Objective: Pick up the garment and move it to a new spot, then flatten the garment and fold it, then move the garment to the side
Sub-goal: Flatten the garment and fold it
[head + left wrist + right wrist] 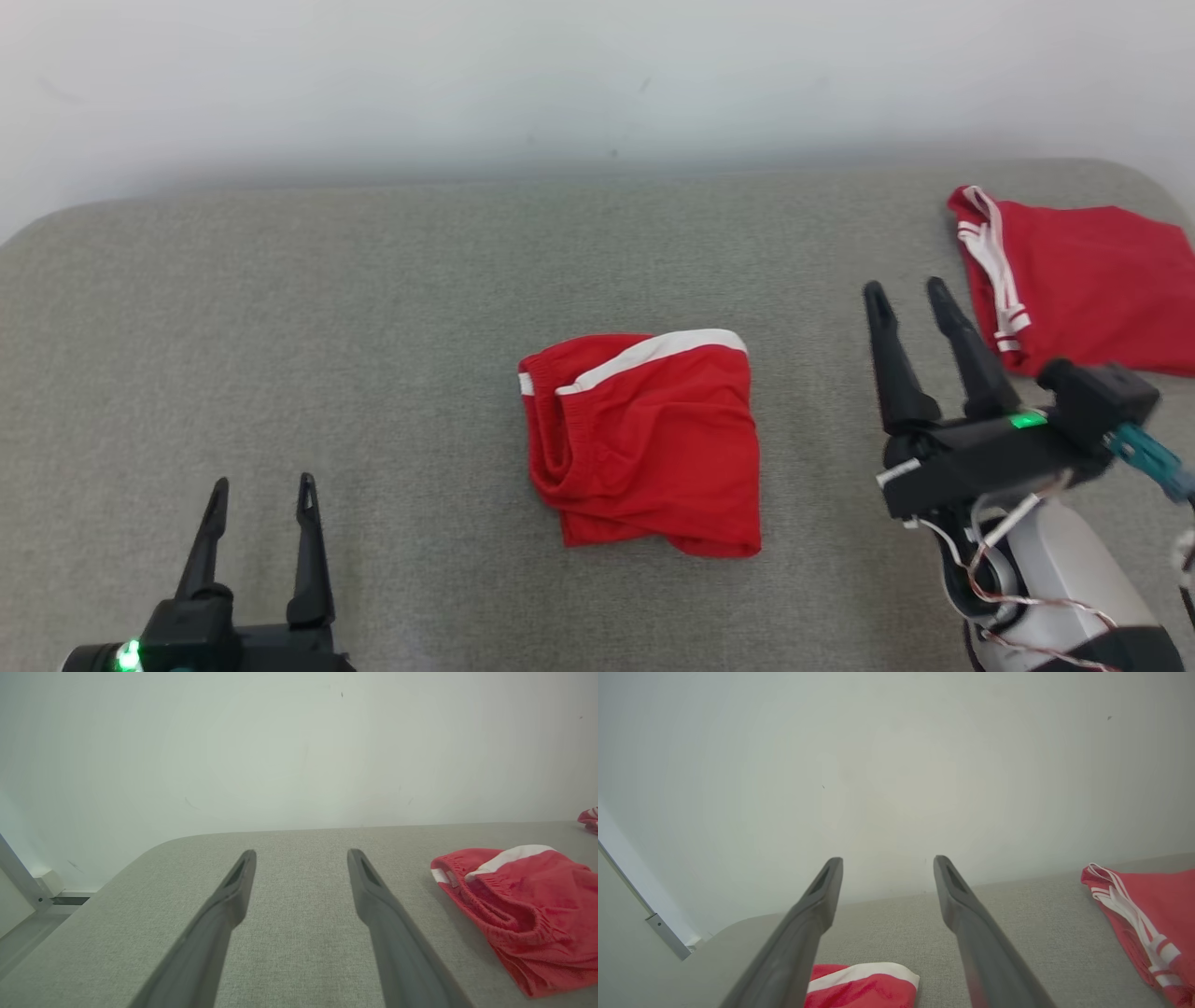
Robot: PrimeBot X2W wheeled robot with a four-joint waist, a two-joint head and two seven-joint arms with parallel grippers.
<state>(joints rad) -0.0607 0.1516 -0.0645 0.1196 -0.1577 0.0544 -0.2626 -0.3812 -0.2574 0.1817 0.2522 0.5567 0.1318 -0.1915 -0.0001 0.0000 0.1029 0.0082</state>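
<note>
A red garment (644,439) with a white stripe lies folded into a compact bundle at the middle of the grey padded table (280,308); it also shows in the left wrist view (523,905) and the right wrist view (861,984). My left gripper (261,495) stands open at the lower left, well left of the bundle, with nothing between its fingers (302,854). Right of the bundle, my right gripper (906,289) is open and empty too, raised above the table (888,859).
A second red garment (1083,280) with white stripes lies folded at the table's far right corner, just right of my right gripper (1148,910). A pale wall rises behind the table. The table's left edge and a metal frame post (18,872) show in the left wrist view.
</note>
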